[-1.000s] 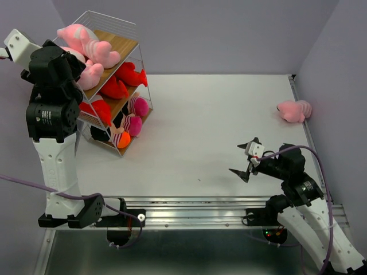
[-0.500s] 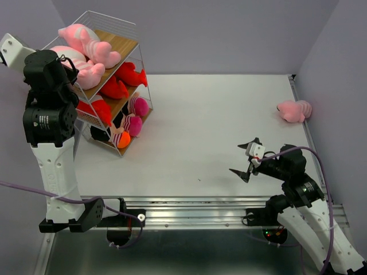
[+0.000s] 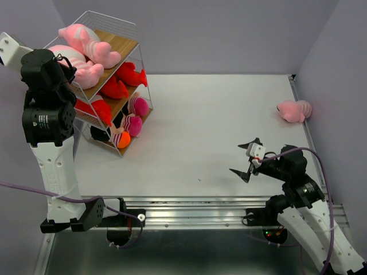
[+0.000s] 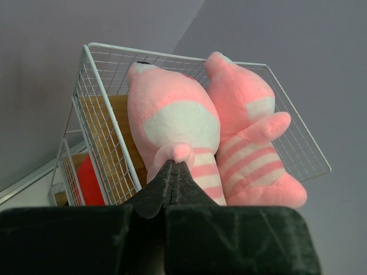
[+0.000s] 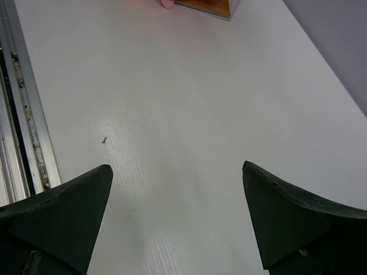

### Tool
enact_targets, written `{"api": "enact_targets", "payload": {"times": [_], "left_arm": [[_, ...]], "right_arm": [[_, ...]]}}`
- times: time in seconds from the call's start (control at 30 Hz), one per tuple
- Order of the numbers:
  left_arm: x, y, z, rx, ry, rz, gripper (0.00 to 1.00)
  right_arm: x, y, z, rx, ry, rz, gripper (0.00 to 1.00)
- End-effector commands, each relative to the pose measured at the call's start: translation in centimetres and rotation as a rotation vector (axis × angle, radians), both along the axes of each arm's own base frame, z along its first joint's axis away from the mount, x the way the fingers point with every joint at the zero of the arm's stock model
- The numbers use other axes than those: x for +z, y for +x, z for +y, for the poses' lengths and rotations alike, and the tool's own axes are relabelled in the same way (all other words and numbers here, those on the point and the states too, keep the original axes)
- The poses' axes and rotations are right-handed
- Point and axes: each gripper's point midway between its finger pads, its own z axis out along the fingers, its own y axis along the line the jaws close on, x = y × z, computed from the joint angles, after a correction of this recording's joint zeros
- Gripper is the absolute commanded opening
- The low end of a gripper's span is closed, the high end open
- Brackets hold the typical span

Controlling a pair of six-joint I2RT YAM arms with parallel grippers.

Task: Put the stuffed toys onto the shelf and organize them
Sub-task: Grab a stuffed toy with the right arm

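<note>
The shelf [image 3: 117,24] stands at the far left, a slanted white wire rack with wooden boards. Two pink striped stuffed toys [image 3: 90,44] [image 3: 82,70] lie on its top tier, red ones [image 3: 129,75] on the middle tier, and pink-striped dolls [image 3: 134,106] at the bottom. In the left wrist view both pink toys [image 4: 172,123] [image 4: 252,143] fill the wire basket [image 4: 102,106]. My left gripper [image 4: 175,164] is shut, its tips meeting just at a pink nub of the nearer toy. One more pink toy [image 3: 293,110] lies on the table at the far right. My right gripper [image 3: 235,158] [image 5: 176,166] hovers open over bare table.
A metal rail [image 3: 195,201] runs along the table's near edge. Purple walls close in the back and both sides. The raised left arm [image 3: 45,114] stands against the shelf's left side. A corner of the shelf [image 5: 209,7] shows at the top of the right wrist view.
My left gripper has closed and its arm has drawn slightly back and left from the top tier. The right arm has stayed still.
</note>
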Motion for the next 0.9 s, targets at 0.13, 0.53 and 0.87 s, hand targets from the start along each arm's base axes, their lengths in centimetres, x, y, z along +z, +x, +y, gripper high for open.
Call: {"api": "enact_targets", "payload": {"times": [0.13,0.53,0.87], "left_arm": [[3.3,-1.2,0.2,-0.001,0.042,-0.11,0.0],[5.0,-3.6,1.3,0.057,0.101,-0.169,0.0],[3.9,-2.2,1.2,0.045,0.109,-0.126,0.0]], "right_arm": [[1.2,0.4,-0.1,-0.009,0.015,-0.059,1.0],[1.0,0.5,0.0,-0.009,0.011,-0.05,1.0],[0.8,0.6,0.0,-0.012,0.008,-0.044,1.0]]}}
